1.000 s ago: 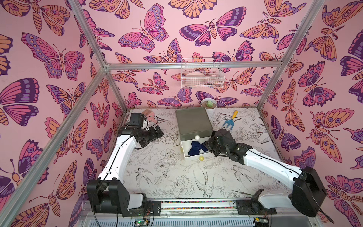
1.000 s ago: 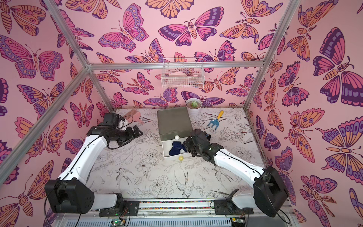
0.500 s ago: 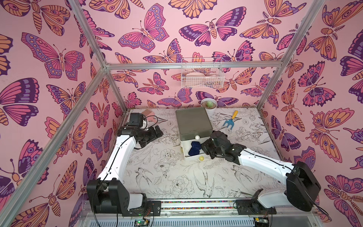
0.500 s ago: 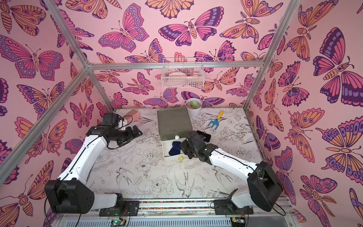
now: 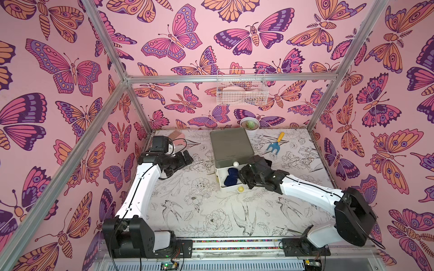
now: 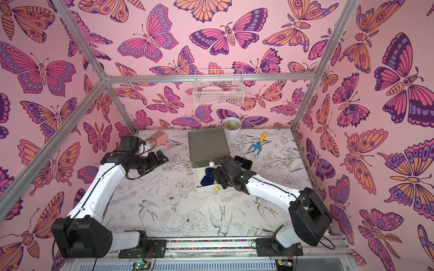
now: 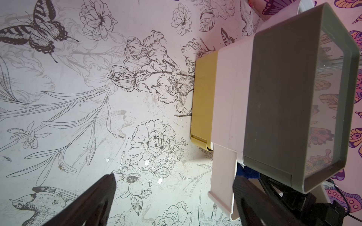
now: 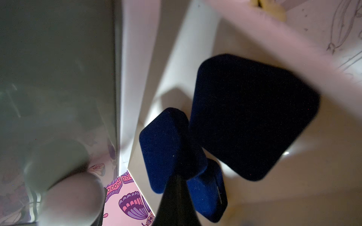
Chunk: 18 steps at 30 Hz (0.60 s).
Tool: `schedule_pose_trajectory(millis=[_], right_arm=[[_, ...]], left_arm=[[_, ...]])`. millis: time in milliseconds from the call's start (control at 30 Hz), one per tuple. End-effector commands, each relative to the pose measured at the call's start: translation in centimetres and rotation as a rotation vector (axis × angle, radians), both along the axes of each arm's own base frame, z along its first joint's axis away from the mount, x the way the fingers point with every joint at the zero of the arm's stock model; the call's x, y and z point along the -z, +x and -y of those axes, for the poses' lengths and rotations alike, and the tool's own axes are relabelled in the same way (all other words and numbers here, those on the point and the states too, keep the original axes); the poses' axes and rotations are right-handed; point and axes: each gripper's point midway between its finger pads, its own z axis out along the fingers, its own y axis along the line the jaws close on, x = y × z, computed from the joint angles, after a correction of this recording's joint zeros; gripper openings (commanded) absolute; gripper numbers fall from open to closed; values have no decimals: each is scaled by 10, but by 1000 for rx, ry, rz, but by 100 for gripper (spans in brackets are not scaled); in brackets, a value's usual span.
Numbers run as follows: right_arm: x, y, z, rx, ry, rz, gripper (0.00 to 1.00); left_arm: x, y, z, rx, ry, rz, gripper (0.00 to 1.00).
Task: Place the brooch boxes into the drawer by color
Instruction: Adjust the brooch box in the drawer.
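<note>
Pink butterfly walls (image 5: 70, 70), bird-sketch mat (image 5: 199, 211) w/ no loose cases in sight. The drawer chest (image 5: 231, 145) sits mid-table, white tier (image 7: 223, 176) pulled out. Beside it the left gripper (image 7: 174, 178) is spread wide, empty. The right gripper (image 8: 176, 182) is pressed together, down by 3 navy boxes (image 8: 250, 117) inside that tier. Prob nearly done imo, other tiers closed so contents unknown.

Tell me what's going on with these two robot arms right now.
The right tool, shut, reaches into the open white drawer of the chest, where navy brooch boxes lie. The left tool hangs open to the side of the chest, holding nothing.
</note>
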Motion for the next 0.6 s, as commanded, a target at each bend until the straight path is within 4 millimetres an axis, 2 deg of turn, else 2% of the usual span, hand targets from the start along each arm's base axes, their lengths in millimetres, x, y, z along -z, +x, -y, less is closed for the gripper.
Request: schedule_pose_trajectory(millis=[0, 233, 367, 467, 567], right_arm=[[8, -6, 0, 75, 18, -113, 0], [8, 7, -2, 88, 17, -82, 0], [-2, 21, -1, 99, 22, -31, 0], [-20, 31, -5, 82, 49, 35, 0], [-38, 33, -4, 48, 30, 88, 0]], left_arm=[[1, -6, -2, 11, -9, -2, 100], [2, -8, -4, 8, -11, -2, 100], [3, -9, -7, 5, -8, -5, 100], [3, -9, -7, 3, -8, -4, 100], [2, -8, -7, 1, -9, -3, 100]])
